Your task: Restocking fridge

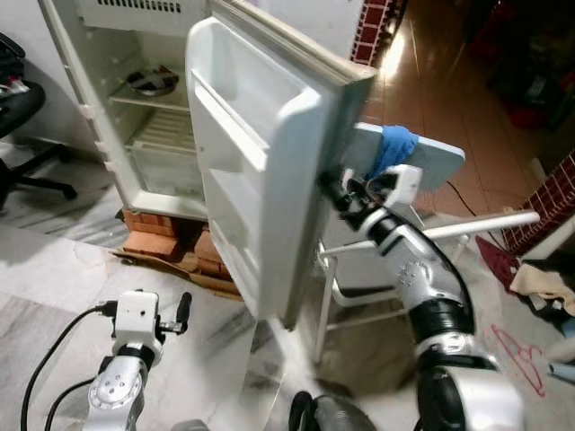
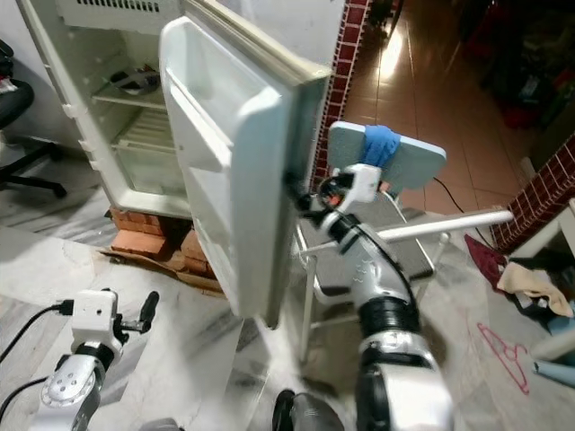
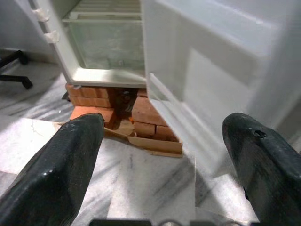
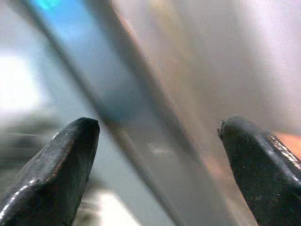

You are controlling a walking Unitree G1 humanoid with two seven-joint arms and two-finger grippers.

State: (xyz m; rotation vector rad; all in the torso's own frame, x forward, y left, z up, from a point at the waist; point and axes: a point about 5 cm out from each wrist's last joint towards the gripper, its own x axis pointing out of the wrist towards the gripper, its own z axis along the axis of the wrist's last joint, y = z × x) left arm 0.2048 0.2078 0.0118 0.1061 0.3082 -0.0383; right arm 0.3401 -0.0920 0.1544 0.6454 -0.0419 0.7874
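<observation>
Right now the fridge [image 1: 144,135] stands open on a stack of bricks [image 1: 162,238], and its door [image 1: 260,171] is swung wide toward the robot, the moulded shelves on its inner face bare. The right gripper [image 1: 334,190] is up at the door's outer edge, about halfway down its height, and the right wrist view has its two black fingers [image 4: 51,165] spread apart with the blurred door edge running between them, not clamped on it as far as I can tell. The left gripper [image 1: 182,312] hangs low over the marble floor [image 1: 54,269], its fingers [image 3: 56,165] also apart and empty, pointing at the bricks and the foot of the fridge. Inside, a dark dish [image 1: 151,82] sits on an upper shelf (little else is stocked). Behind the door is a chair [image 1: 422,162] with a blue cloth [image 1: 393,144] draped over its back. I would judge the door stiff and fairly light but smooth and slippery on its painted skin, so the thick outer edge is the place to hold it; a push on the flat face would likely slide, and the fridge on loose bricks may rock if pulled hard
</observation>
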